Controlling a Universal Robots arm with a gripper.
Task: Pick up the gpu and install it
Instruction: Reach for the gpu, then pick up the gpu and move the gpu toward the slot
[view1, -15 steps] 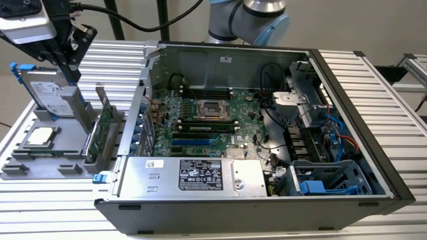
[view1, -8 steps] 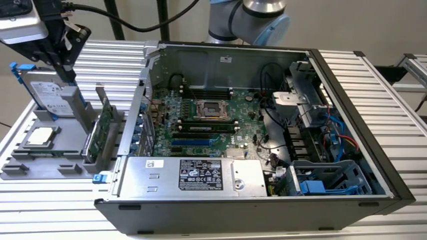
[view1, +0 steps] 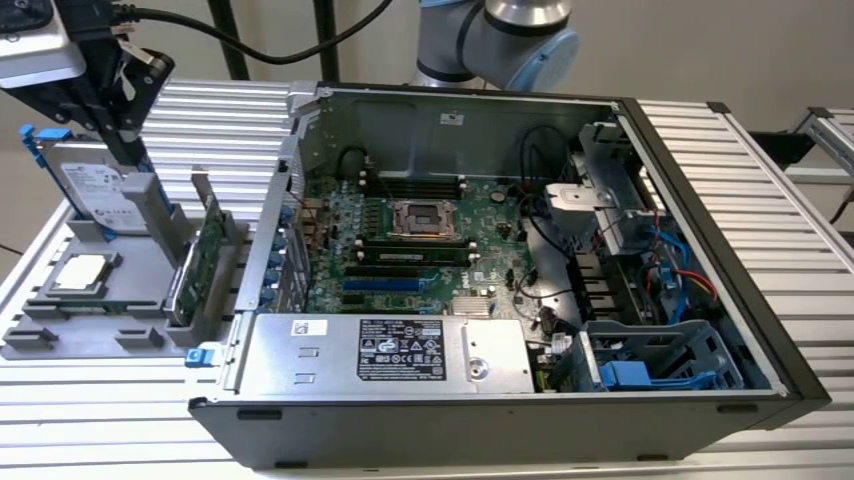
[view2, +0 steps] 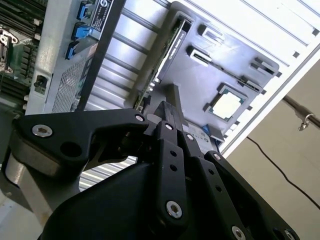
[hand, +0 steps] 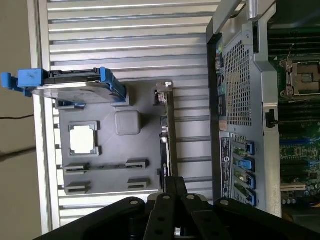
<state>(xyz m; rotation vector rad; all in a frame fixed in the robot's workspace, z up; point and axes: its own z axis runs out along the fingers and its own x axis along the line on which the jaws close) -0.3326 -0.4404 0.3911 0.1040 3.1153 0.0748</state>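
Observation:
The gpu (view1: 200, 262) stands on its long edge in a slot of the grey holder tray (view1: 60, 340), left of the open computer case (view1: 400, 430) in the exterior view. In both wrist views it appears edge-on as a thin dark strip (hand: 167, 132) (view2: 169, 52), with its silver bracket (hand: 164, 91) at one end. My gripper (view1: 134, 155) hangs high above the gpu. Its black fingers (hand: 175, 182) (view2: 169, 107) lie together, holding nothing.
A silver hard drive with blue clips (view1: 107, 190) (hand: 75, 87) and a small square chip (view1: 83, 272) (hand: 82, 139) also sit in the tray. Inside the case are the motherboard (view1: 414, 250) with blue slots (view1: 387, 285) and a power supply (view1: 387, 352).

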